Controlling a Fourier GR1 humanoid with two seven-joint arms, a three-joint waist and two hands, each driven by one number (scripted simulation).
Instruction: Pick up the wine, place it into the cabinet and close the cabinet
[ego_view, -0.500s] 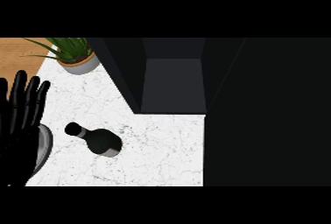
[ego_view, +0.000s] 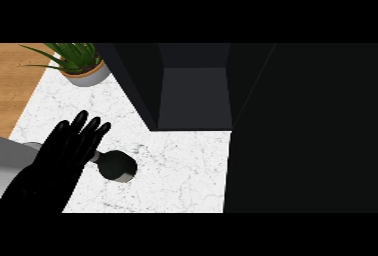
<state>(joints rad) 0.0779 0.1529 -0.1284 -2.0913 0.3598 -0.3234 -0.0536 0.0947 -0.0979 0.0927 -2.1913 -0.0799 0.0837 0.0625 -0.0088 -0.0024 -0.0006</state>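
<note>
The wine bottle (ego_view: 119, 168) is dark and stands on the white marble counter (ego_view: 177, 170), left of centre. My left hand (ego_view: 68, 150) comes in from the lower left with straight fingers. It lies over the bottle's neck and hides it, and only the round body shows to the right of the fingers. I cannot tell whether the hand touches the bottle. The dark cabinet (ego_view: 196, 95) stands open at the back centre, its inside grey and bare. My right hand shows nowhere.
A potted plant (ego_view: 80, 67) in a grey pot sits at the counter's back left corner. Wooden flooring (ego_view: 18, 75) lies beyond the left edge. A large dark panel (ego_view: 303, 130) fills the right side. A grey shape (ego_view: 13, 160) sits at the left edge.
My left hand has moved right from the left edge and now covers the bottle's neck. The bottle and cabinet have stayed put.
</note>
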